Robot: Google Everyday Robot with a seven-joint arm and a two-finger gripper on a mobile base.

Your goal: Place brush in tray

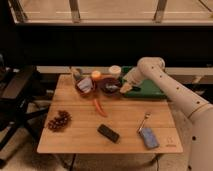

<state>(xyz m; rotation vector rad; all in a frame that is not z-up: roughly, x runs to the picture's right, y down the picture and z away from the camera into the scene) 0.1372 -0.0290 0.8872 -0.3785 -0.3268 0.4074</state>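
Note:
The green tray [150,89] lies at the back right of the wooden table [125,117]. My gripper [125,88] is low over the tray's left end, right beside the maroon bowl [109,86]. A slim dark piece [134,89] at the gripper's tip, over the tray's left part, looks like one of my gripper's fingers. A pale bit [113,88] shows in the bowl. I cannot tell whether the brush is held. The arm [170,90] hides part of the tray.
A second bowl [85,85] holds a pale object. An orange item [96,75] and a white cup [115,70] stand behind the bowls. A red pepper [100,106], black block [108,133], blue pad [149,137] and dark cluster [59,120] lie in front. A chair [20,95] stands at the left.

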